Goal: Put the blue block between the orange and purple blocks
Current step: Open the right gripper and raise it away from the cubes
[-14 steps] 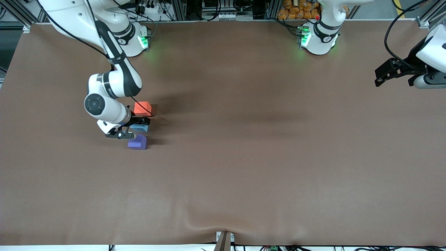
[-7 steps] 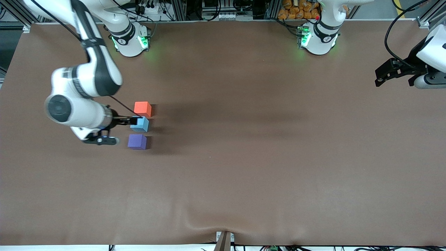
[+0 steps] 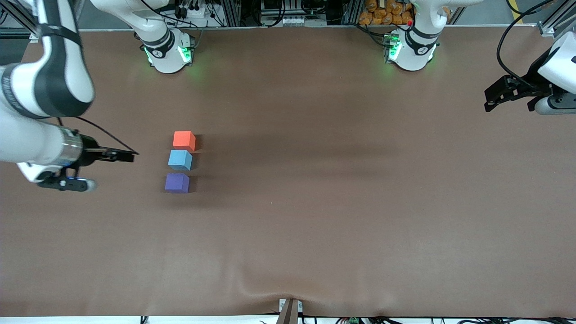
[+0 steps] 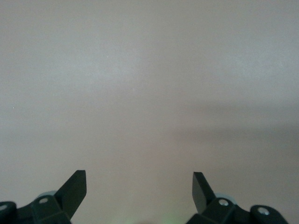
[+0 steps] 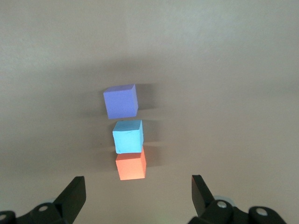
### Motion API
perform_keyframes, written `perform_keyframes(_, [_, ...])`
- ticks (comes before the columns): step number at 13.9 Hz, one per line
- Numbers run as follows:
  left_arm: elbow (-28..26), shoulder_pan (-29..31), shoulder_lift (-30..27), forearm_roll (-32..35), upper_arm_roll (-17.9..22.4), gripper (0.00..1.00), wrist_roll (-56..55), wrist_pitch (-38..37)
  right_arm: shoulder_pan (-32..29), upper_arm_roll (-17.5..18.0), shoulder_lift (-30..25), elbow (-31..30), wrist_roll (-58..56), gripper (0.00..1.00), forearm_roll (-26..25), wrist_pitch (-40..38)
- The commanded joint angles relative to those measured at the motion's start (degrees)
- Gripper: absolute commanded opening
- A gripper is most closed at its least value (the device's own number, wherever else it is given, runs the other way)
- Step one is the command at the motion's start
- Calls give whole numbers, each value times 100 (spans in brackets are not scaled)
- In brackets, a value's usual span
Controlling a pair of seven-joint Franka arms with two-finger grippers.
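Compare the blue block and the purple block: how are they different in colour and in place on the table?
The blue block is light sky-blue; the purple block is darker violet. The blue block lies in the middle of the row, with the orange block close beside it; the purple block lies at the end of the row nearest the front camera, a small gap from the blue one. Both are plain matte cubes of equal size, resting free on the table.

Brown matte tabletop [image 3: 315, 202], slight wrinkle at edge nearest front camera. Three cubes lie directly on it in a short row toward right arm's end: orange block [image 3: 184, 140] farthest from camera, blue block [image 3: 180, 160] between, purple block [image 3: 177, 183] nearest.
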Motion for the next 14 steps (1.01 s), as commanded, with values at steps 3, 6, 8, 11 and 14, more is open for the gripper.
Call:
perform_keyframes(3, [75,80,4,-105,-32,100,96,-65,-528,89,107,1079,-180,100,-44,-835])
perform_keyframes(6, [75,88,4,-105,-31,100,105,-73,-546,115,45,1318,-153,100,-53,-1011])
perform_keyframes(8, [75,88,4,-105,-23,100,105,-73,-555,159,-7,1449,-197,100,-53,-1265])
perform_keyframes(11, [75,88,4,-105,-23,100,105,-73,-721,151,-551,1512,-320,100,-62,-1468])
perform_keyframes(14, [57,150,4,-105,-31,100,105,-65,-705,194,-1280,828,-285,100,-550,-1338])
